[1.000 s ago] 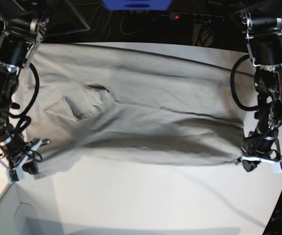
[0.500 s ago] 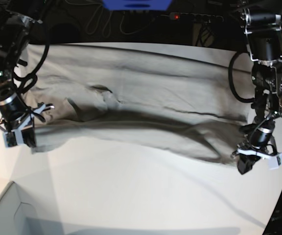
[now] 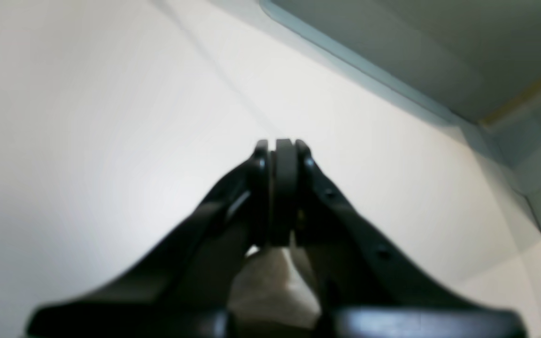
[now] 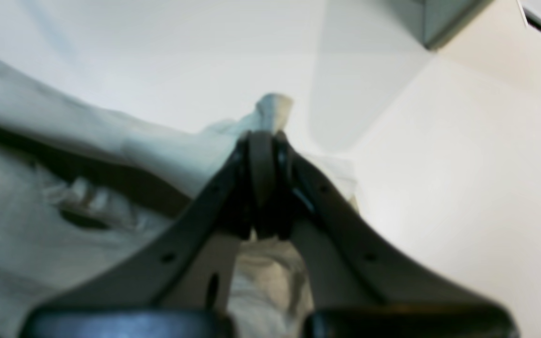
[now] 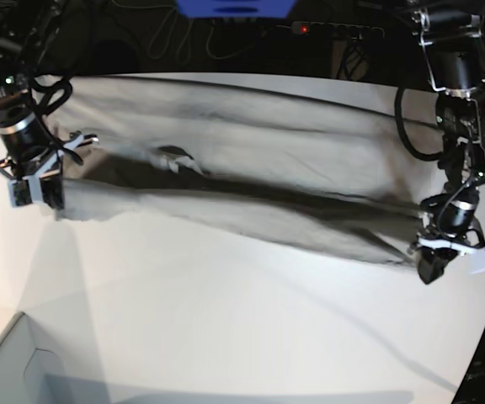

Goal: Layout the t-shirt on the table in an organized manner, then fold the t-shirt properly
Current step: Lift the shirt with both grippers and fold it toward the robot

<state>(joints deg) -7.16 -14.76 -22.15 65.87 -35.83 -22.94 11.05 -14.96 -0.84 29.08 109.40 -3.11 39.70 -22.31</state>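
The t-shirt point(image 5: 251, 181) lies stretched across the far half of the table point(image 5: 226, 328), its near edge lifted and doubled over (collar showing near the middle), each end pinched in closed jaws by the left gripper point(image 5: 432, 265) and the right gripper point(image 5: 45, 198).

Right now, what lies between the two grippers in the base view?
The t-shirt spans the whole stretch, its near edge pulled taut from the right gripper to the left gripper, both shut on it. Base view shows this.
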